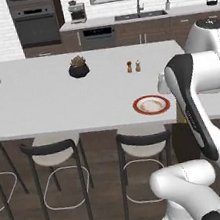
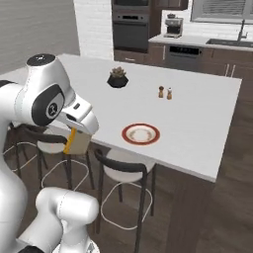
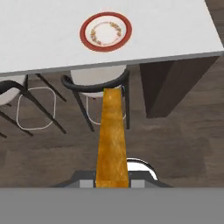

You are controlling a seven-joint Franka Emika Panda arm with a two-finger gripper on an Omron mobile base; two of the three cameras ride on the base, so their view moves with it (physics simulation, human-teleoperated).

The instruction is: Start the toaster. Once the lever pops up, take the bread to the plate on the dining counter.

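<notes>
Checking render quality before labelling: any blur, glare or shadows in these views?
Left base view: soft, slightly blurred, plate pattern indistinct. Right base view: equally soft, flat even light, no glare on the dining counter. Hand view: bread edge-on, grainy; faint shade under the counter edge.

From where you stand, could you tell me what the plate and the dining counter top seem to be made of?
The plate looks like glazed ceramic: a smooth red rim around a pale centre with a faint ring pattern. The dining counter top looks like matte white stone or laminate, plain and even, over a dark base with a wood look; the render leaves this open.
</notes>
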